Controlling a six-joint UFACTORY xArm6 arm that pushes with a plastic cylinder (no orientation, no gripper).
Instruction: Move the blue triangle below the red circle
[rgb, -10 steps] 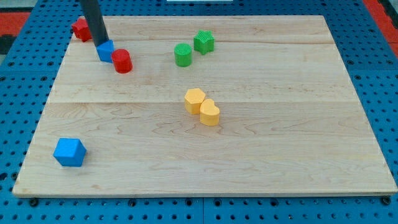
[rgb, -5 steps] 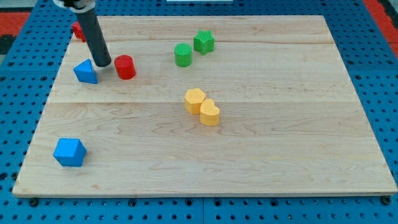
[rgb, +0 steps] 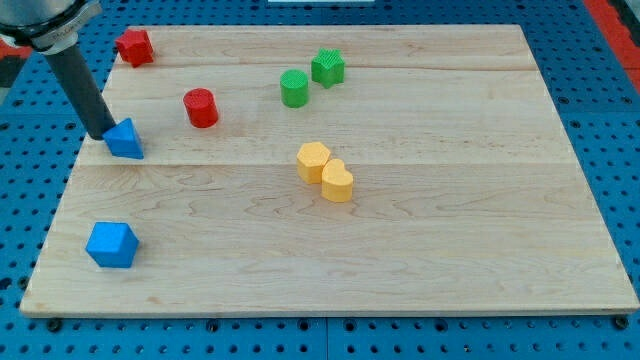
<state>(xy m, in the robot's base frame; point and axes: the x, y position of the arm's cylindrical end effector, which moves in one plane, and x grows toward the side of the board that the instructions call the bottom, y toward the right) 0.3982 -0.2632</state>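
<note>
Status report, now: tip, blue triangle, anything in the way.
My tip against the blue triangle, on its left. Triangle sits lower left of the red circle, not below. Nothing between them.

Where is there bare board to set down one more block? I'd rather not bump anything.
The whole right side of the board is free, right of the yellow pair. So is the bottom strip between the blue cube and that pair. The top left is crowded: my tip touches the blue triangle, near the red cylinder.
</note>
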